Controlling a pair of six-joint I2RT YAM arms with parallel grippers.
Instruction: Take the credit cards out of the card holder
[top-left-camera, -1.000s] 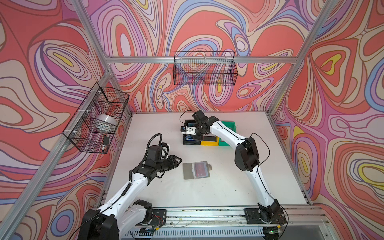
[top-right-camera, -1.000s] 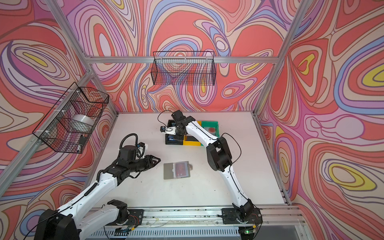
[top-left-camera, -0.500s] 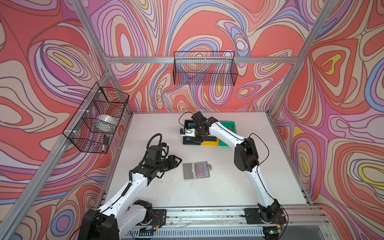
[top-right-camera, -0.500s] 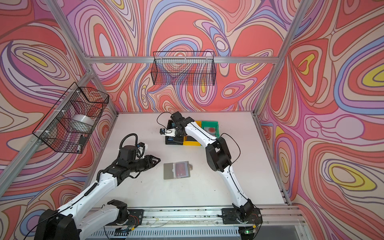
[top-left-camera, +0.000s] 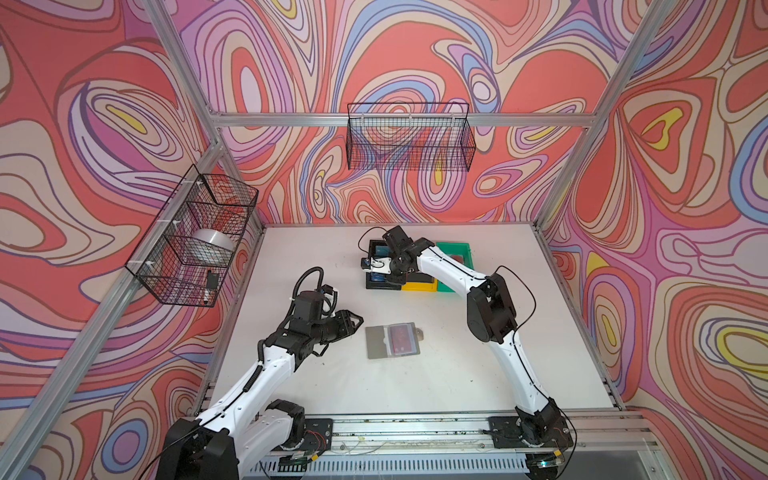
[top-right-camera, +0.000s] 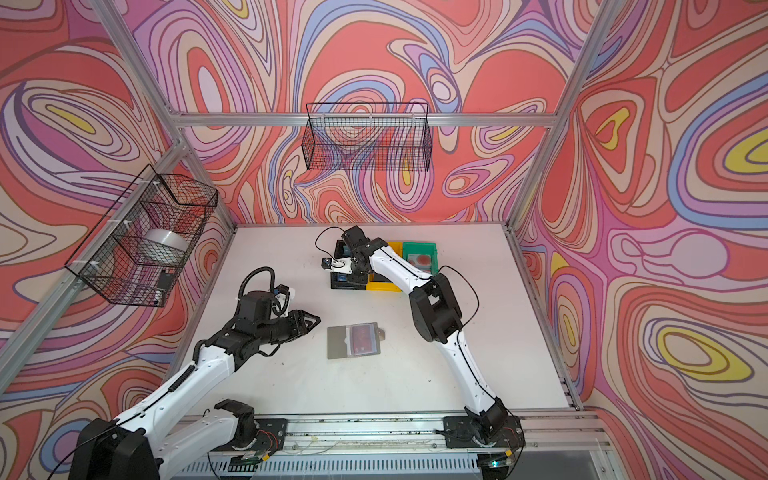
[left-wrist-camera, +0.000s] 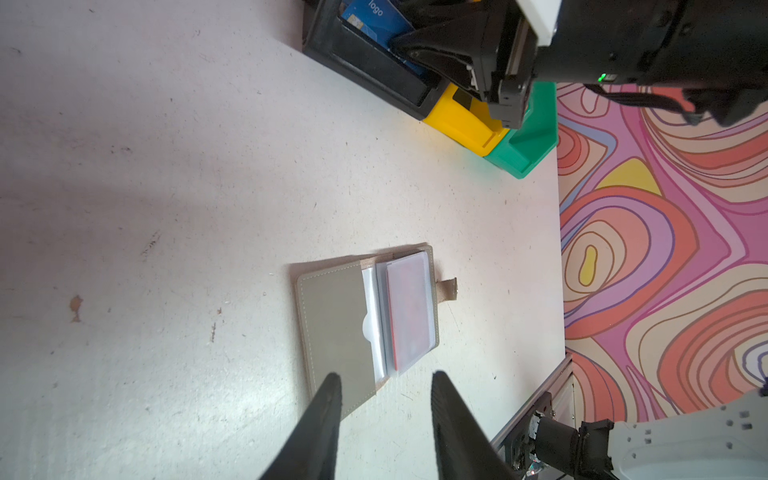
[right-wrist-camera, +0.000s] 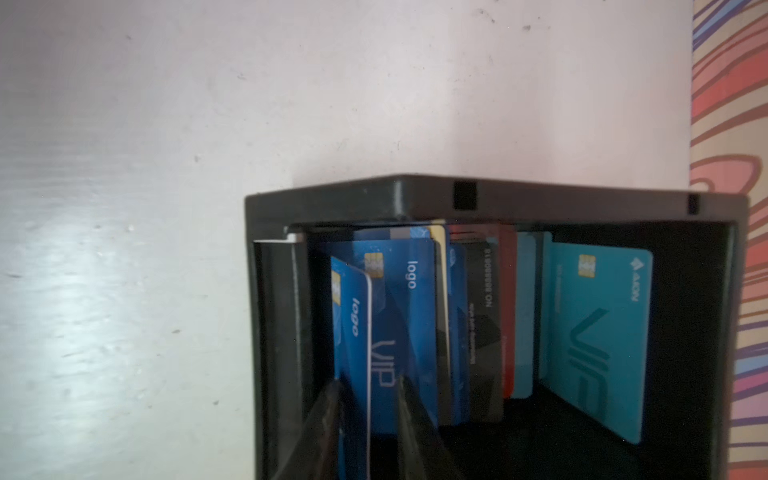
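Credit cards (left-wrist-camera: 409, 309) look thin, stiff and slick; I'd pinch an exposed edge while pinning the light, floppy card holder (left-wrist-camera: 332, 328). The left tool (left-wrist-camera: 385, 376) gapes empty, and the right tool (right-wrist-camera: 369, 380) stands parted in the black bin (right-wrist-camera: 540, 203).

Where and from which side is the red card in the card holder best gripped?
Probably its long edge on the tab side, from the right and above. The red card lies flat in a clear pocket of the card holder; the fold and grey flap block its other long edge. Which pocket edge opens is unclear.
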